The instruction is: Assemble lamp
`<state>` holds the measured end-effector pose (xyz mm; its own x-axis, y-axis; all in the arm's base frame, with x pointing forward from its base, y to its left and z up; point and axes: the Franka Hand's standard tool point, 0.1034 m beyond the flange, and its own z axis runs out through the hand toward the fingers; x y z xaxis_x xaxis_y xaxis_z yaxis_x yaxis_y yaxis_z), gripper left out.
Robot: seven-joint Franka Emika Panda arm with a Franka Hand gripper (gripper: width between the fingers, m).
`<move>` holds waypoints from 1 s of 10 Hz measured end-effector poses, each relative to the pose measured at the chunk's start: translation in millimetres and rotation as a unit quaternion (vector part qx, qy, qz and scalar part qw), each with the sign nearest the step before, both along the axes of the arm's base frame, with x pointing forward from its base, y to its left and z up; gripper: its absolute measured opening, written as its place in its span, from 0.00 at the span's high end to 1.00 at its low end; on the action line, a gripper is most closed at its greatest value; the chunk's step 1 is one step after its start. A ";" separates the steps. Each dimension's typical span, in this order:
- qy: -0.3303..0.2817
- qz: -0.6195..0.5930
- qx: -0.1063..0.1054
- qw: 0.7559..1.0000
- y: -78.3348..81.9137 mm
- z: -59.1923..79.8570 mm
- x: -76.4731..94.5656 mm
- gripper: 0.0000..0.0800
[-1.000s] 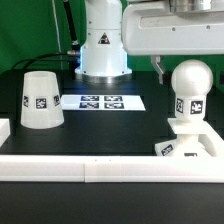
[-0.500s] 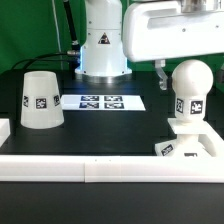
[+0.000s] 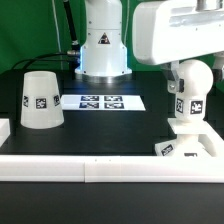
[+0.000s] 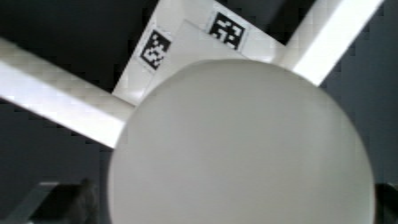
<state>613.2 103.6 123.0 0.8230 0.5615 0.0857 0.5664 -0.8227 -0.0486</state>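
Observation:
The lamp's round bulb [image 3: 194, 92] stands upright on its stem in the low blocky base [image 3: 190, 143] at the exterior view's right. My gripper [image 3: 190, 80] is around the bulb's top. One dark finger [image 3: 172, 80] stands just beside the bulb's left; the other finger shows at its right. The jaws look open and are not closed on the bulb. In the wrist view the bulb [image 4: 249, 140] fills most of the picture, with a white tagged part [image 4: 175, 50] behind it. The cone shade [image 3: 40, 100] stands alone on the black table at the exterior view's left.
The marker board [image 3: 100, 101] lies flat mid-table before the white robot pedestal [image 3: 103, 45]. A white rail [image 3: 100, 166] runs along the table's front edge, with a white block [image 3: 4, 128] at the far left.
My gripper has turned in place at the bulb's top. The lamp parts have not moved.

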 end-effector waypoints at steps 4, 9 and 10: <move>-0.008 0.111 -0.015 0.994 -1.0 -1.6 -1.3 0.13; -0.012 0.201 -0.029 0.979 -2.9 -3.5 -2.4 0.28; -0.012 0.201 -0.029 0.979 -3.1 -3.5 -2.4 0.28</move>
<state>610.8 100.6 119.5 0.5320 0.8445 0.0609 0.8458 -0.5334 0.0083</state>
